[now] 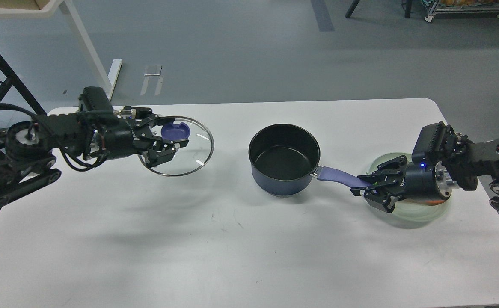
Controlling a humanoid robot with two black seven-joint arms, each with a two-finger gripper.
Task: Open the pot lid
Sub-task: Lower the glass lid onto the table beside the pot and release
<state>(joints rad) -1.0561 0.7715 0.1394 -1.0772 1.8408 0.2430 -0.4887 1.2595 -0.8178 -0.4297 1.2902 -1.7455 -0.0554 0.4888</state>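
Note:
A dark blue pot [284, 159] stands uncovered in the middle of the white table [249, 239], black inside, its purple handle [339, 176] pointing right. My left gripper [168, 139] is shut on the purple knob [175, 130] of the glass lid [180, 147] and holds the lid above the table, well left of the pot. My right gripper [367, 188] is shut on the tip of the pot handle.
A pale green plate [416, 211] lies under my right wrist at the table's right side. A white table leg [87, 47] and a black frame [1, 72] stand on the floor beyond the table's back left corner.

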